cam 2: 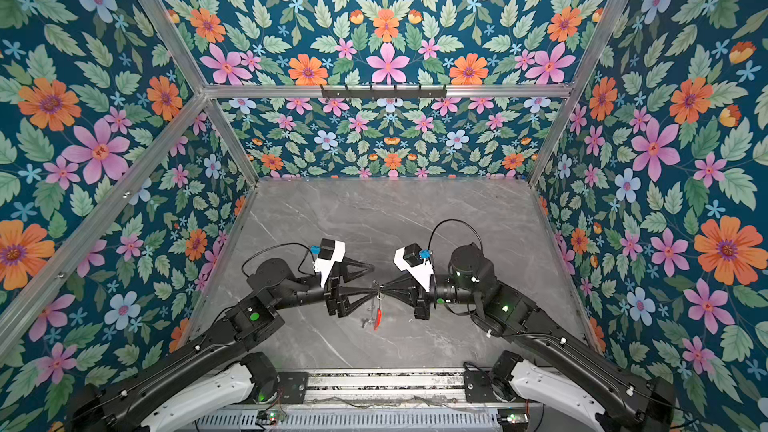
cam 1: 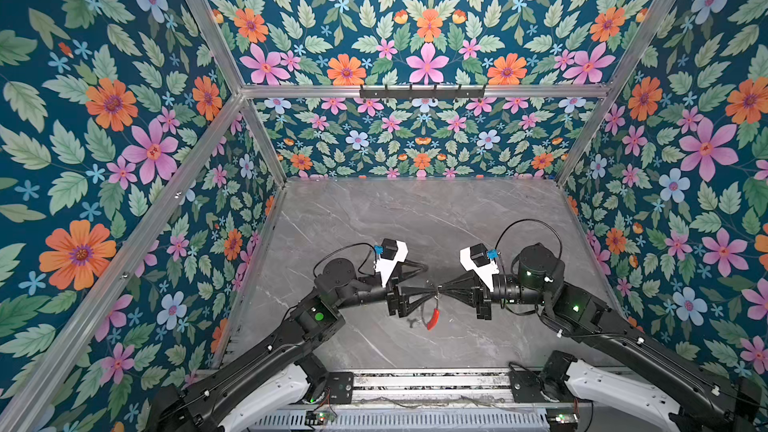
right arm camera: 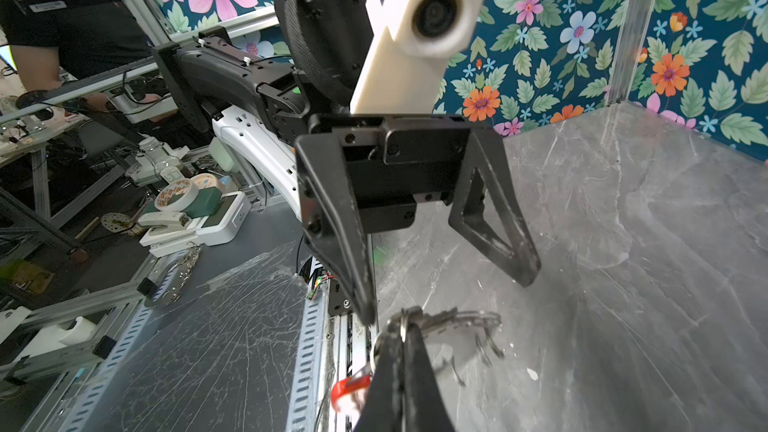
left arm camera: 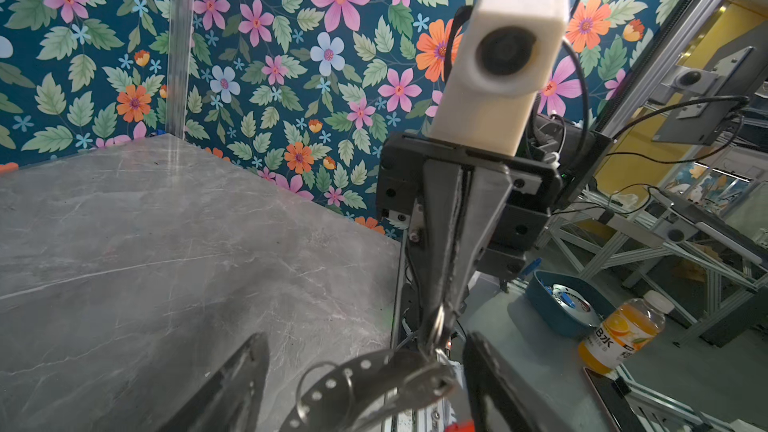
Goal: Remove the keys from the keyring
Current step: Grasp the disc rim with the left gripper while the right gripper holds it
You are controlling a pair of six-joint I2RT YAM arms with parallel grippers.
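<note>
While the two arms meet tip to tip above the near middle of the grey marble table (cam 1: 415, 218), we see the keyring (cam 1: 433, 312) hanging between them, its long axis running from the grippers' meeting point down toward the near edge, the red sleeve (cam 2: 377, 316) on the lower arc. Our right gripper (cam 1: 441, 289) has its fingers pressed together on the top of the hoop, as the right wrist view shows (right arm camera: 401, 336). Our left gripper (right arm camera: 449, 297) stands with fingers spread wide, one fingertip (right arm camera: 365, 311) just beside the ring and the other well off it. Small keys (cam 1: 412, 323) dangle from the hoop, too blurred for us to count.
</note>
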